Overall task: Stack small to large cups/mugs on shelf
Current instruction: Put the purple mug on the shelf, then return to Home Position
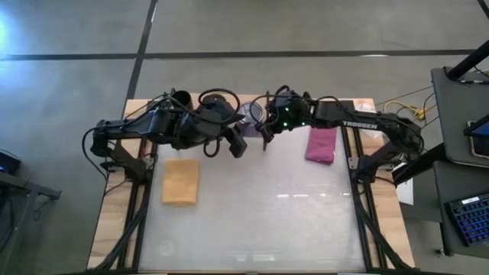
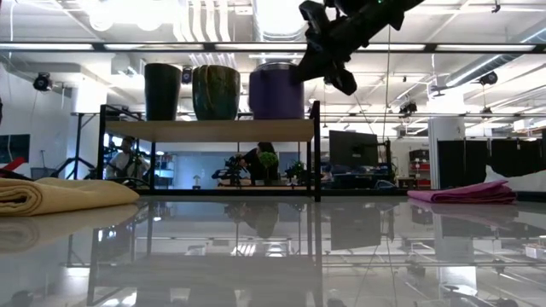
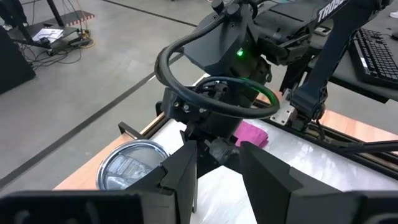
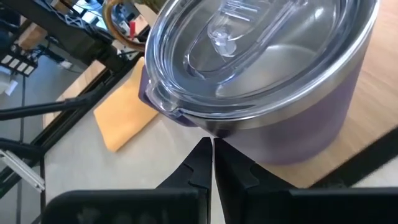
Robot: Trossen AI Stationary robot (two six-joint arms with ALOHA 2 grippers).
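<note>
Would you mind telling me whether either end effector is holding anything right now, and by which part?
Nothing is held. The right end effector is shut and empty beside the purple tumbler; the left end effector is open.

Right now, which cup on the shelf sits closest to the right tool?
The purple tumbler with clear lid, at the shelf end under the right tool; black and olive cups stand farther.

On the shelf (image 2: 209, 130), at the bench's (image 1: 252, 221) far edge, three vessels stand in a row: the cup (image 2: 162, 91) at the left end, the mug (image 2: 216, 92) in the middle, the tumbler (image 2: 276, 90) at the right end. One cloth (image 1: 181, 181) lies front-left of the shelf, another cloth (image 1: 322, 144) to its right.
</note>
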